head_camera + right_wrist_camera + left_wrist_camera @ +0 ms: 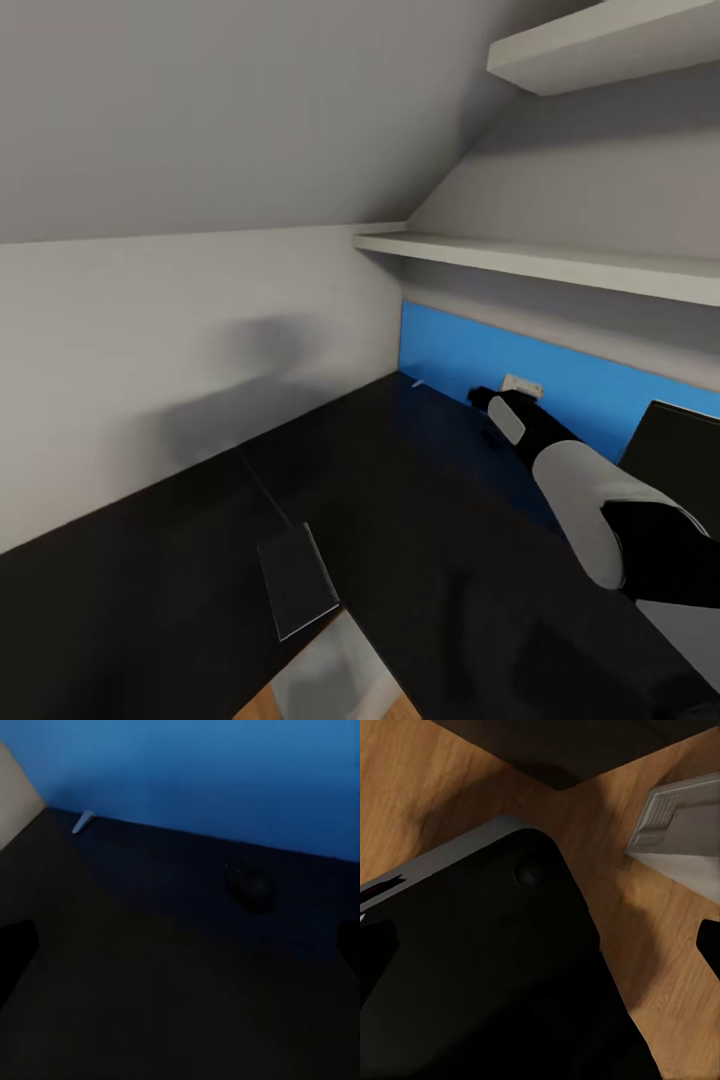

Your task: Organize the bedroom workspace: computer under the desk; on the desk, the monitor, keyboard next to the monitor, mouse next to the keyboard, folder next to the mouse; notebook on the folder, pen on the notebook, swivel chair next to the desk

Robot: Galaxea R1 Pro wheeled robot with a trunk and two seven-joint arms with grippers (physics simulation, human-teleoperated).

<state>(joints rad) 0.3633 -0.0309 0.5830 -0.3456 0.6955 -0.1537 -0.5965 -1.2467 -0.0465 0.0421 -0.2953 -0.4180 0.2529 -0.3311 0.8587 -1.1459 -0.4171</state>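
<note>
Head view: black L-shaped desk point(400, 520) fills the lower frame, set into a corner under a sloped ceiling. 2 pale shelves point(540, 258) run above its right wing, and a long blue panel point(560, 375) lines the wall behind it.

Notebook point(297, 580): lies flat on the desk near the inner front edge, thin pale border visible, well apart from everything else.

Pen point(417, 382): small white sliver at the back corner where blue panel meets desk; also seen from the right wrist point(82, 821), lying against the panel base.

Mouse point(251, 889): dark rounded shape on the desk near the panel, hard to make out.

Monitor point(675, 450): black slab at the right edge, partly cut off.

Right gripper point(490, 405): arm stretched over the desk toward the back wall; cannot tell whether the fingers are apart or together.

Left wrist view: grey computer point(679, 821) on the wood floor point(450, 787); left gripper state cannot be told
</note>
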